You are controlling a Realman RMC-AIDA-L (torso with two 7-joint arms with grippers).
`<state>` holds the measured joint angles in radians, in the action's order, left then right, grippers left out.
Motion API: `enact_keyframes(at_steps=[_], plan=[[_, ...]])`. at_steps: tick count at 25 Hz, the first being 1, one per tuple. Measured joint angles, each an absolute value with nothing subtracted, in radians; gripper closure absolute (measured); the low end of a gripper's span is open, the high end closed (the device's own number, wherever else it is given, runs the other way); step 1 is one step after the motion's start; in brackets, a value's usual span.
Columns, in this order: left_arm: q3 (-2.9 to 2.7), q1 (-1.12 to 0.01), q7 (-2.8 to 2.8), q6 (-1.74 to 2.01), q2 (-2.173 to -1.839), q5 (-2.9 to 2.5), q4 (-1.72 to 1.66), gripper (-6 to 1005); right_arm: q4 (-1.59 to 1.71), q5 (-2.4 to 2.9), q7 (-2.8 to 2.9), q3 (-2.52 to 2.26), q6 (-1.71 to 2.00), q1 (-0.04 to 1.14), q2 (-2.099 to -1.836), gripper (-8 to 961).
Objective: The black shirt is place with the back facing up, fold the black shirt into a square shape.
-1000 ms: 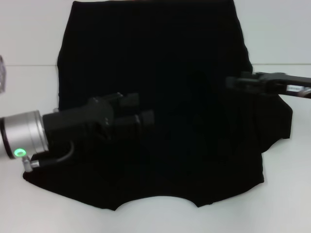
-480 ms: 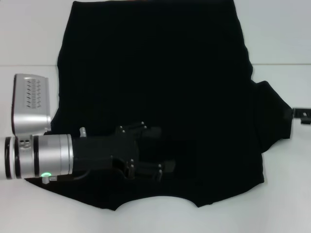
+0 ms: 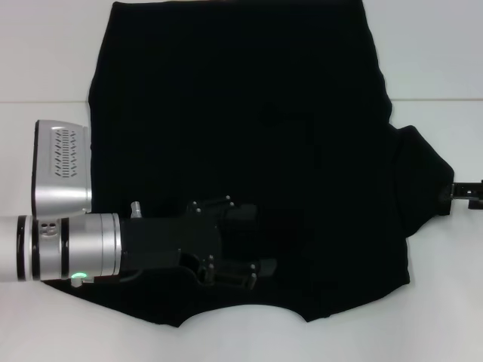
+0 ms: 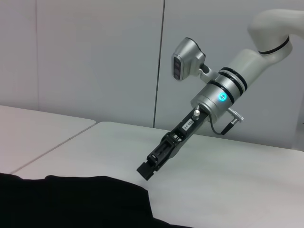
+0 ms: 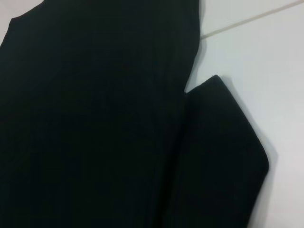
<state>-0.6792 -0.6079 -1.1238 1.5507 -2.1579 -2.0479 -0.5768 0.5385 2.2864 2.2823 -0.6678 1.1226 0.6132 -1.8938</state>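
black shirt (image 3: 249, 128) spread flat, left pincer (image 3: 253, 241) over near part

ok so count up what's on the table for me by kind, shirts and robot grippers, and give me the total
Shirts: 1, the black shirt spread flat on the white table.
Robot grippers: 2, the left gripper over the shirt's near part, the right gripper just off the shirt's right sleeve.
Total: 3.

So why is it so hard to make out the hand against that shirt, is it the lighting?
Head view: left gripper is black over the black shirt, so little contrast, and few folds show in the cloth. Left wrist view: right gripper stands out against the pale table.
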Motion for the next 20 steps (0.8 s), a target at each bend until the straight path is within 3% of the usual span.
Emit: enact_keyframes(at_steps=[12,18,20], plan=[[-0.671,-0.606,-1.129,1.549,-2.158,-2.046,-0.576,50,0.486,2.297,2.287,-0.698,1.015,0.655,-1.918,129],[-0.671,-0.606,-1.13,1.549,-2.158,-2.046,-0.575,51,0.477,2.298,2.287,-0.701,1.002,0.654,-1.921,254],[-0.672,-0.606,-1.13,1.549,-2.157,-2.046,-0.575,51,0.479,2.298,2.287,-0.699,1.002,0.652,-1.921,352]])
